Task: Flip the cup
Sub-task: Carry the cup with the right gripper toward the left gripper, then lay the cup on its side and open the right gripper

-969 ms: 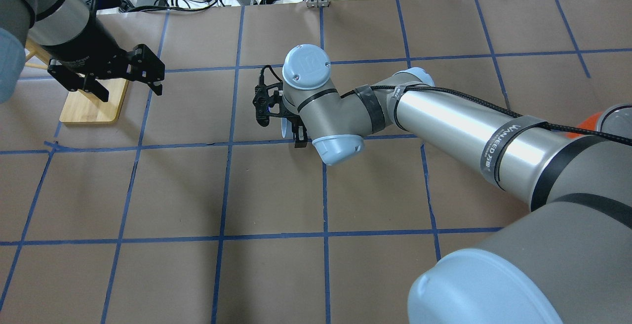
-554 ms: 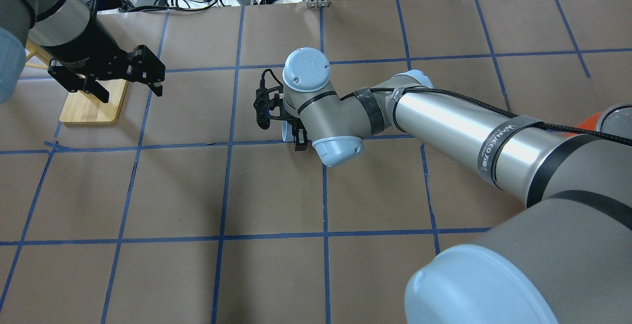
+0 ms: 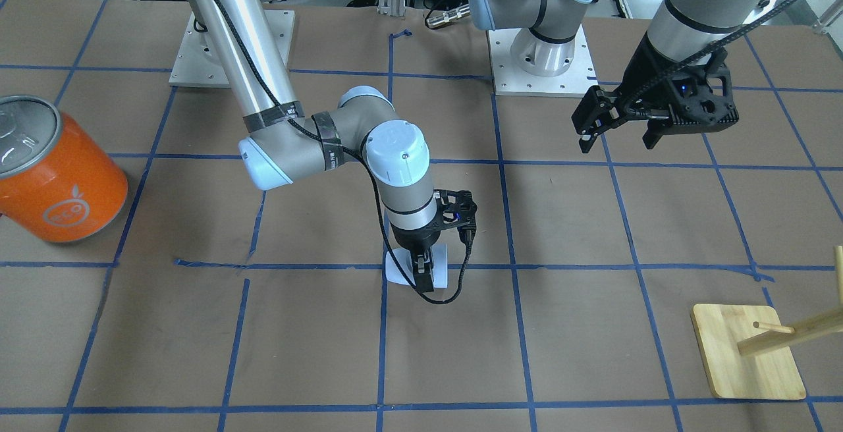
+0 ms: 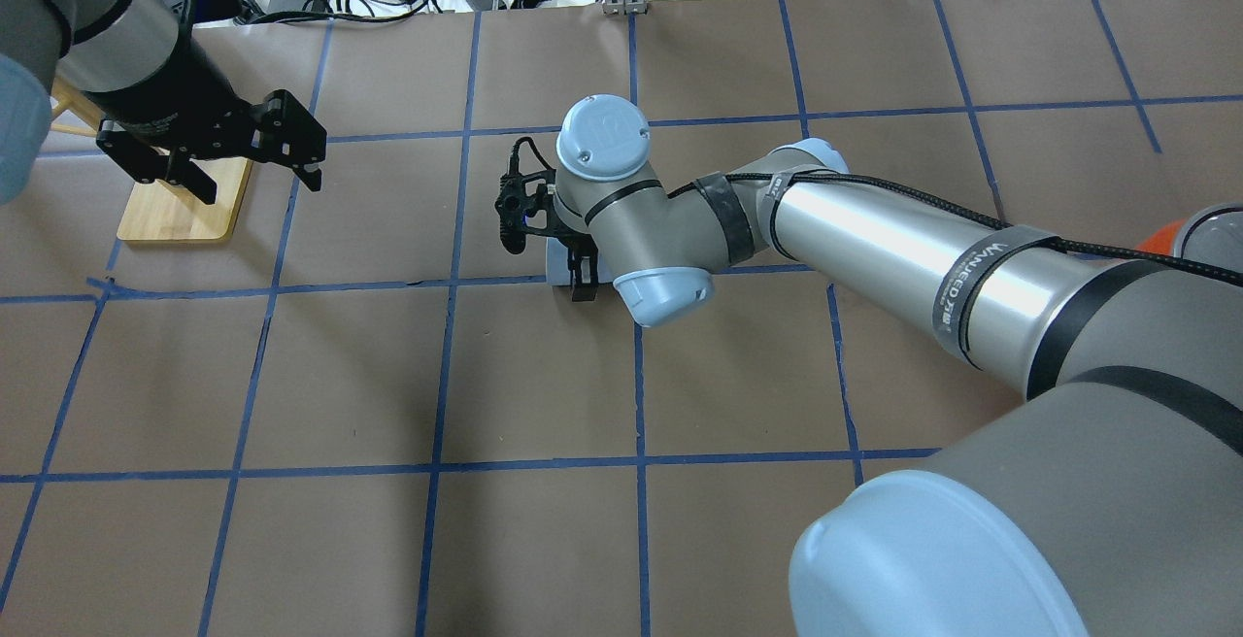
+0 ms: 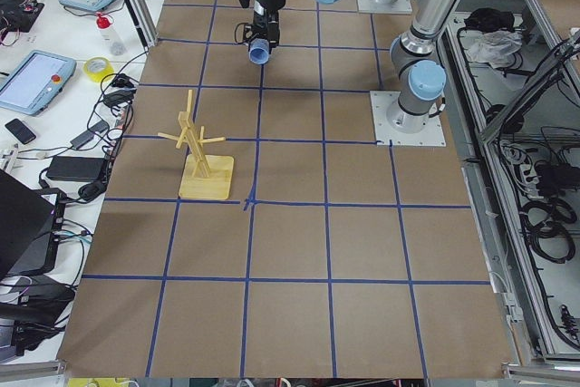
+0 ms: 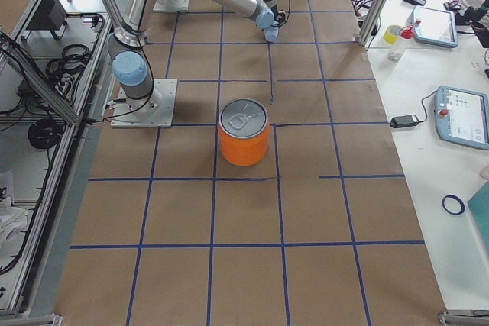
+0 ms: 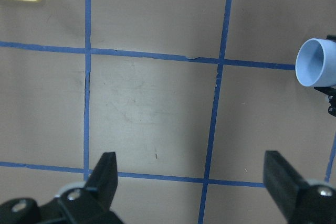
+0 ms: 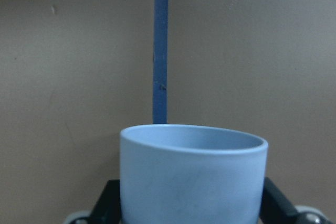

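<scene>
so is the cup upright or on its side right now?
On its side. The cup lies between the opening fingers of the right gripper, and the left wrist view looks straight into its open mouth, which is turned sideways.

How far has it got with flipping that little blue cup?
Done: the right gripper has gripped the cup. In hand: it is letting go of the cup on its side on the table, mouth sideways. Left: finish letting go, back away, stand the cup up. The left gripper hangs open, idle.
</scene>
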`<state>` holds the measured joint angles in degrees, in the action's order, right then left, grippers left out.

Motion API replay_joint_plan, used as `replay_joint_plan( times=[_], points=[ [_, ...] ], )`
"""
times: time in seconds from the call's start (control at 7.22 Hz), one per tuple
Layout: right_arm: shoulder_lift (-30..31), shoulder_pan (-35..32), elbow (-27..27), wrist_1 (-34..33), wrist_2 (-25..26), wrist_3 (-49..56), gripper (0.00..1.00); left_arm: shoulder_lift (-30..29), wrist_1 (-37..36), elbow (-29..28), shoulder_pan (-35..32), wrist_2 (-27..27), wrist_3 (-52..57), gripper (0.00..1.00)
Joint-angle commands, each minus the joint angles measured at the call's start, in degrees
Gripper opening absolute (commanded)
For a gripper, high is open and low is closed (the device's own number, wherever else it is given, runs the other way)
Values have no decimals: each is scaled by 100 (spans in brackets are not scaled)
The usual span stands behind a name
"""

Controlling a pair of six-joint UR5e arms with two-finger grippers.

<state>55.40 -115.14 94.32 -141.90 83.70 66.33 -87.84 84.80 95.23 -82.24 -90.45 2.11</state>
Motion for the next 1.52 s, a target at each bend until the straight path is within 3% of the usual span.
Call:
replay_joint_plan(
  times=[0.0,0.28,0.55,0.83,1.11,1.38],
  points=[
    [32,0,-1,22,-3,-6,73,-5,28,-4,-3,-17,0,100],
    [373,35,17,248,-3,-6,73,-136,-68,-13,14,18,79,100],
    [934,175,-28,1274,6,-128,73,-242,-235,-13,-3,115,325,100],
    [1488,656,-28,1865,-20,-399,72,-592,-375,-4,-12,997,299,100],
    [1946,1001,-10,2103,-20,-1012,70,-1206,-1084,57,-55,1361,281,100],
    [2333,1351,-1,2447,-3,-2103,72,-1786,-2372,538,-248,2134,220,100]
  ],
)
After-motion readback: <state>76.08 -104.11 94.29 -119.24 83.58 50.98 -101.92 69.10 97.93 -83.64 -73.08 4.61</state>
